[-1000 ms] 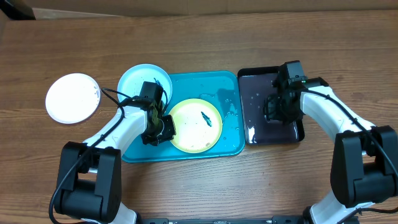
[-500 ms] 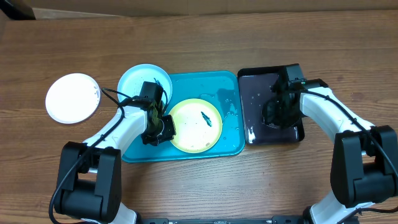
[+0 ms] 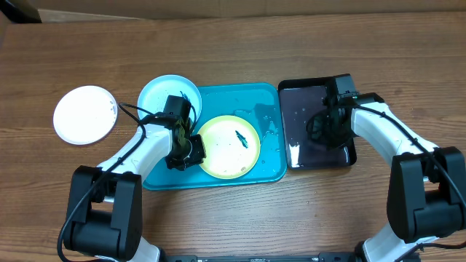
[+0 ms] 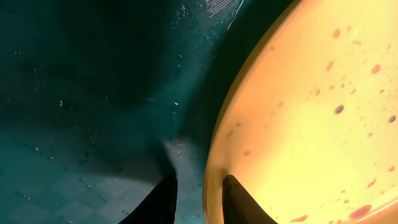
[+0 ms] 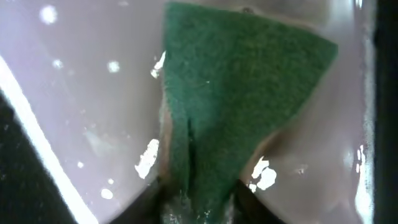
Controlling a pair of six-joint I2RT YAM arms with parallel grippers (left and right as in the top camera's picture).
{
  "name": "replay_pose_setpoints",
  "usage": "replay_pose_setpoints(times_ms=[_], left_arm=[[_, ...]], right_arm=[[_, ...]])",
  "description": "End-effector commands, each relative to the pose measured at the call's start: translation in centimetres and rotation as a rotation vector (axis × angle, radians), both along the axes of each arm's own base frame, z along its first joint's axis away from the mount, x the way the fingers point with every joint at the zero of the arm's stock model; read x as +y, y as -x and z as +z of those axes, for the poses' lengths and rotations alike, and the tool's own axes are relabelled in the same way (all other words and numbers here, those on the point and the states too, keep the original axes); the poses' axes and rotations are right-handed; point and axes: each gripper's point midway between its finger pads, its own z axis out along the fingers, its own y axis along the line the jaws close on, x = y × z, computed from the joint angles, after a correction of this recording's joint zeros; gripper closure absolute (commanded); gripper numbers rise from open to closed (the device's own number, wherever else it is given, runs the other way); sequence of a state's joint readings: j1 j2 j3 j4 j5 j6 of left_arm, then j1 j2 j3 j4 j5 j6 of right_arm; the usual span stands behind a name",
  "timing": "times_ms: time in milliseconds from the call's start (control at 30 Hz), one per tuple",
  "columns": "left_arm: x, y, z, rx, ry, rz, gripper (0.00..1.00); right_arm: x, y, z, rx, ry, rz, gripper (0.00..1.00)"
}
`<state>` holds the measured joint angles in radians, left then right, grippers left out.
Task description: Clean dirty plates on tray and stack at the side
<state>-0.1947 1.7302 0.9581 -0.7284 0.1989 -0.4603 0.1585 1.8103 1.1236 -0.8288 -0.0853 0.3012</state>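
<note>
Here, L gripper (image 3: 183, 154) pinches the near-left rim of the pale yellow plate (image 3: 229, 145), which lies in the teal tray (image 3: 247, 96). Light blue plate (image 3: 162, 96) overlaps tray's far-left corner. White plate (image 3: 84, 114) sits on table (image 3: 233, 44), well apart to the left. R gripper (image 3: 325, 129) clamps green sponge (image 5: 236, 93) over black tray (image 3: 302, 98).

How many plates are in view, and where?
3. The white plate sits on the table left of the tray; the light blue plate overlaps the tray's far-left corner; the pale yellow plate lies inside the tray. No others visible.
</note>
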Motion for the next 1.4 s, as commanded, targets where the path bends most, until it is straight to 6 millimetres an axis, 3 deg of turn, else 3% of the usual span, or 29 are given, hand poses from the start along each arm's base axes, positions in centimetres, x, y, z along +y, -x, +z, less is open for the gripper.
replay_pose_setpoints(times_ms=[0, 67, 233, 400, 667, 733, 800, 833, 1167, 1367], left_arm=[[0.0, 0.4, -0.4, 0.016, 0.008, -0.016, 0.73], [0.0, 0.4, -0.4, 0.017, 0.008, -0.016, 0.73], [0.0, 0.5, -0.4, 0.019, 0.007, -0.016, 0.73], [0.0, 0.4, -0.4, 0.018, 0.007, -0.016, 0.72], [0.0, 0.5, -0.4, 0.020, 0.007, -0.016, 0.72], [0.0, 0.5, -0.4, 0.020, 0.007, -0.016, 0.72], [0.0, 0.5, -0.4, 0.020, 0.007, -0.016, 0.72], [0.0, 0.5, -0.4, 0.020, 0.007, -0.016, 0.71], [0.0, 0.5, -0.4, 0.019, 0.007, -0.016, 0.71], [0.0, 0.5, -0.4, 0.018, 0.007, -0.016, 0.71]], right_arm=[[-0.3, 0.5, -0.2, 0.017, 0.022, -0.011, 0.85], [-0.4, 1.1, -0.2, 0.040, 0.026, -0.007, 0.90], [-0.6, 2.4, -0.1, 0.089, 0.038, 0.047, 0.89], [-0.6, 2.4, 0.8, 0.100, 0.043, 0.104, 0.53], [-0.3, 0.7, 1.9, 0.049, 0.036, 0.102, 0.37], [-0.2, 0.4, 2.1, 0.039, 0.031, 0.102, 0.26], [0.0, 0.0, 2.4, 0.027, 0.021, 0.102, 0.02], [0.1, -0.2, 2.6, 0.021, 0.017, 0.102, 0.00], [1.2, -1.7, 3.6, -0.032, -0.041, 0.108, 0.00], [1.3, -2.3, 3.7, -0.057, -0.044, 0.099, 0.16]])
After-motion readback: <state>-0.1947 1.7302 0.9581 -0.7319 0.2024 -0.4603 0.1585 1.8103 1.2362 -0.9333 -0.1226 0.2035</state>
